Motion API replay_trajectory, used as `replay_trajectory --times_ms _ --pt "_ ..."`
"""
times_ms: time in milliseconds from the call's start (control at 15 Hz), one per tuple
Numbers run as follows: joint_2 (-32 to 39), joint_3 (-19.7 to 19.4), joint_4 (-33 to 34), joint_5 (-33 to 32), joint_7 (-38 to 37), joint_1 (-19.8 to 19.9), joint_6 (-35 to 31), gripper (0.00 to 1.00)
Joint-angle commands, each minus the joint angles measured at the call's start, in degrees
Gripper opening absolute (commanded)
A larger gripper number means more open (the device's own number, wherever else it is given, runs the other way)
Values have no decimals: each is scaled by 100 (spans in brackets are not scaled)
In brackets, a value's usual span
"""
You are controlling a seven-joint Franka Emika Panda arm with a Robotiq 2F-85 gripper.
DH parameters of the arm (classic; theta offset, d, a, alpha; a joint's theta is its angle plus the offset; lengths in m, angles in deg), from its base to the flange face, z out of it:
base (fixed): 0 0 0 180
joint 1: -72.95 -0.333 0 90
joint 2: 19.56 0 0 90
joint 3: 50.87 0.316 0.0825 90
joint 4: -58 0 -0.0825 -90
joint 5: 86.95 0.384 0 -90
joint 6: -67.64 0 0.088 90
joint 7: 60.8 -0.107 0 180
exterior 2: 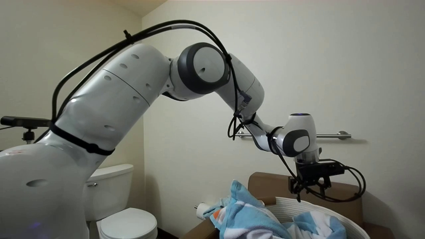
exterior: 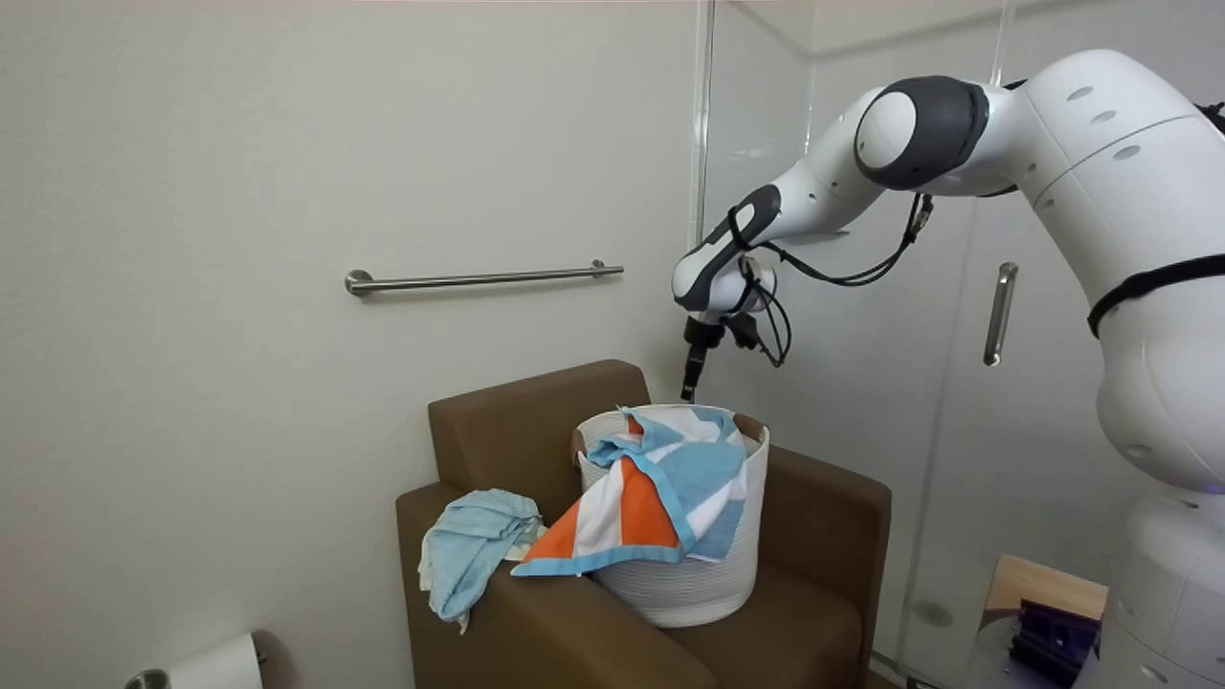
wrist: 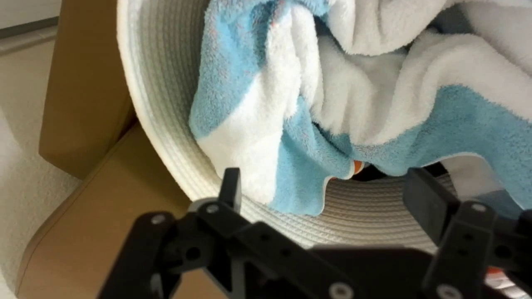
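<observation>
- The gripper point(wrist: 324, 192) has its fingers point(wrist: 230, 187) spread wide, with nothing between them, above the basket point(wrist: 166, 104).
- Just below it lies the striped towel point(wrist: 253, 153), partly in the basket; in an exterior view, part drapes over the rim across from the gripper.
- The towel looks light, soft and limp, neither slippery nor fragile; it should bunch readily.
- The blue-and-white fold beneath the finger gap seems the handiest place to take hold.
- The basket's rim passes just beside one finger; the armchair point(wrist: 83, 232) lies beyond it.
- Room appears greatest straight up from the gripper; the wall bar point(exterior: 488, 280) is well apart.
</observation>
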Motion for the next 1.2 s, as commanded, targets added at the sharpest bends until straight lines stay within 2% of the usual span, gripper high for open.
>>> replay_trajectory --times_ms 0,467,1133 --pt "-450 39 -539 226 209 -19 -318 100" --pt "-689 51 -718 337 178 -122 -401 100" --pt "-603 91 -753 496 270 -94 -219 100"
